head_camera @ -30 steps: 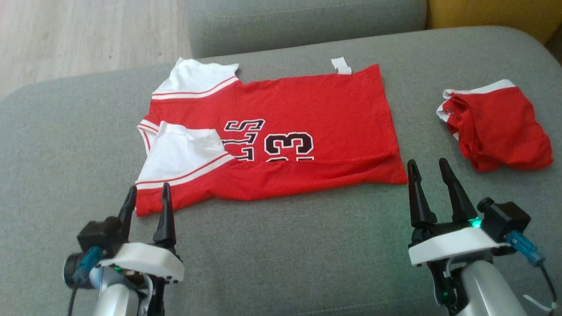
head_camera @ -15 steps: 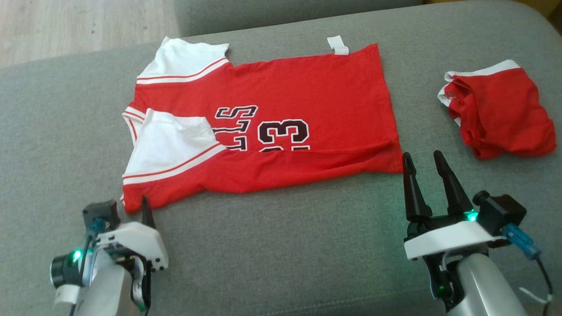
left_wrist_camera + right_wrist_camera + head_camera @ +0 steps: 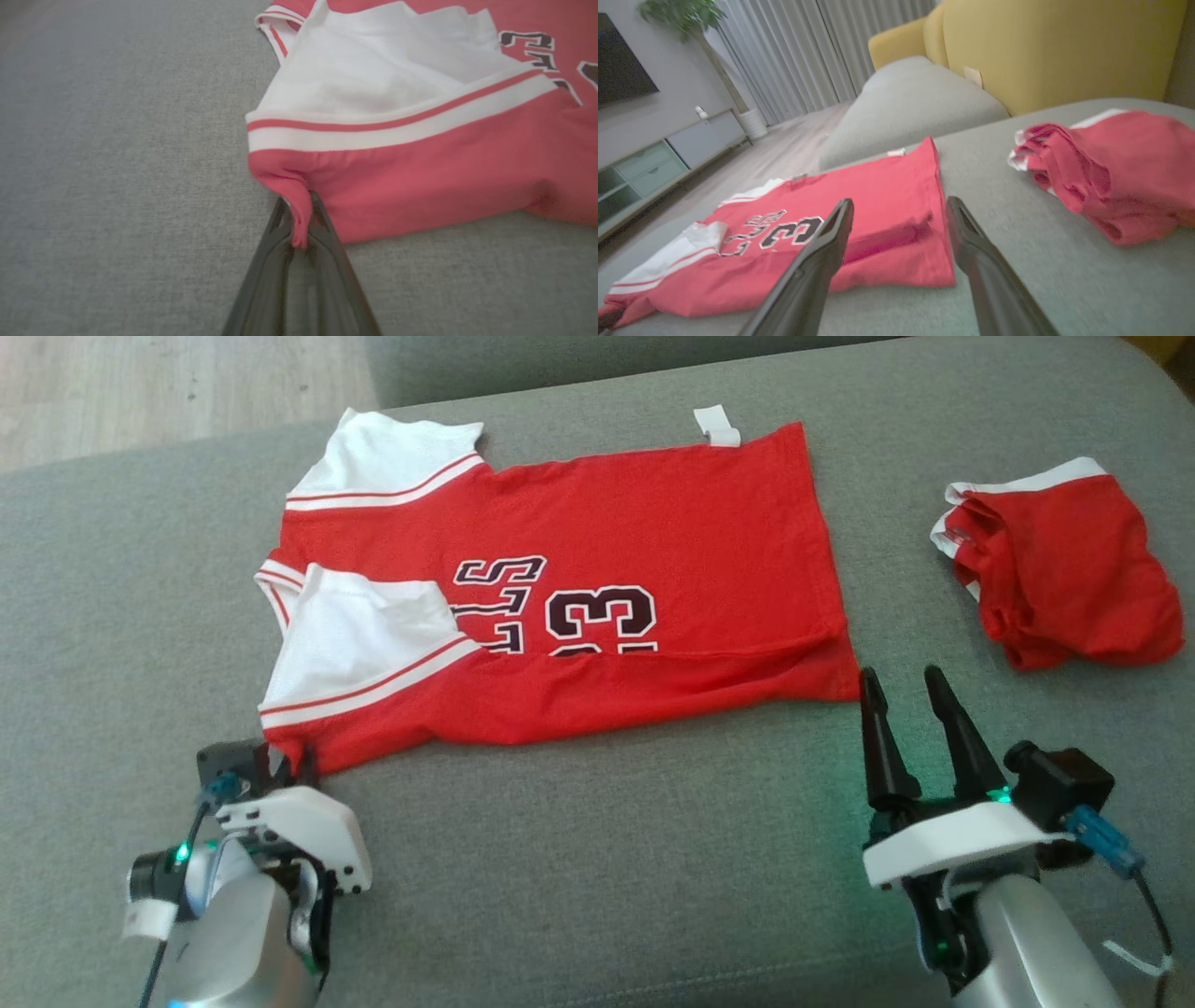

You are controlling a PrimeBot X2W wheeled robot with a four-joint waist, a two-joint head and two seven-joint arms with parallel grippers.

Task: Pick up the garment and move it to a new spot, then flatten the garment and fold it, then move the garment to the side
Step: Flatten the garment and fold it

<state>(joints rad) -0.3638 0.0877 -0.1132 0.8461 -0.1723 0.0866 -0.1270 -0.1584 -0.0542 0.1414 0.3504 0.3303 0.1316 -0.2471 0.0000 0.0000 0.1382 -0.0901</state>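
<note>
Grey sofa cushion (image 3: 597, 859) spreads across the head view, with wooden floor (image 3: 140, 383) beyond it. Ahead of both grippers the red jersey (image 3: 653, 523) lies flat. The left gripper (image 3: 285, 765) sits low at its near corner. The right gripper (image 3: 904, 686) rests just short of the other corner, with a second red garment (image 3: 1064, 579) off to its right.

Left wrist view: both fingers (image 3: 261, 270) pinch a tuck of red hem.

Right wrist view: curtains (image 3: 784, 56) and a yellow armchair (image 3: 1064, 46) stand behind; the jaws stand wide and empty.

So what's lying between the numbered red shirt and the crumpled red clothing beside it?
Nothing: just bare grey cushion between the shirt and the crumpled clothing, seen from the head view.
</note>
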